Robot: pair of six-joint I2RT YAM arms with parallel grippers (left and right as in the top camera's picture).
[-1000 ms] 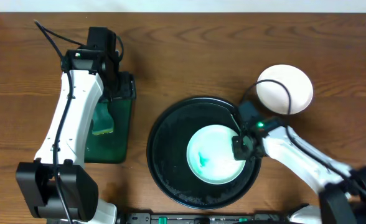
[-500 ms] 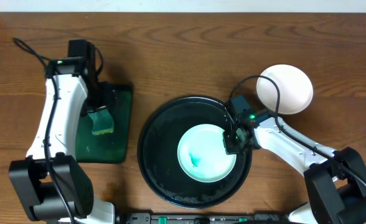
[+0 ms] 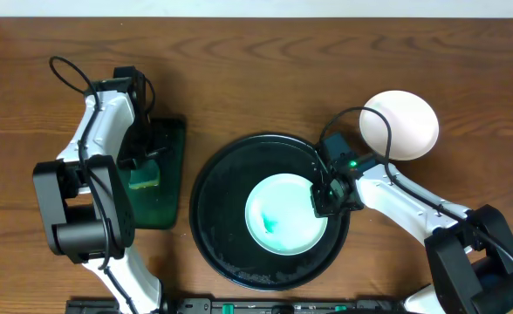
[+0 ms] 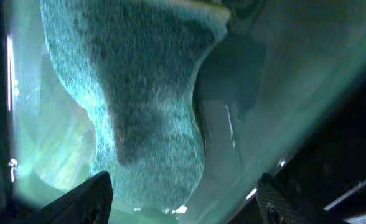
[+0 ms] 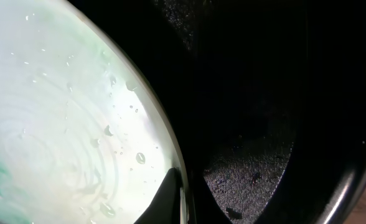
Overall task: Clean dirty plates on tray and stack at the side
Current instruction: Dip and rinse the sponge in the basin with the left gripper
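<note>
The round black tray (image 3: 222,209) lies at the table's middle and holds a white plate (image 3: 283,218) with a teal-green smear left of its centre. My right gripper (image 3: 326,199) is shut on this plate's right rim. In the right wrist view one finger (image 5: 170,196) rests on the wet plate (image 5: 58,112) at its edge, over the tray (image 5: 264,93); the other finger is hidden. A clean white plate (image 3: 400,125) lies on the table at the back right; whether others lie beneath it is not visible. My left gripper (image 4: 183,199) is open over a green sponge (image 4: 139,93).
The small rectangular dark-green tray (image 3: 171,139) stands left of the black tray and holds the sponge (image 3: 143,177); its wet floor (image 4: 282,74) fills the left wrist view. A black cable loops over the back-right plate. The left arm is folded above the green tray.
The black tray and the plate have slid a little to the left with my right gripper. My left arm has swung and now hangs low over the sponge.
</note>
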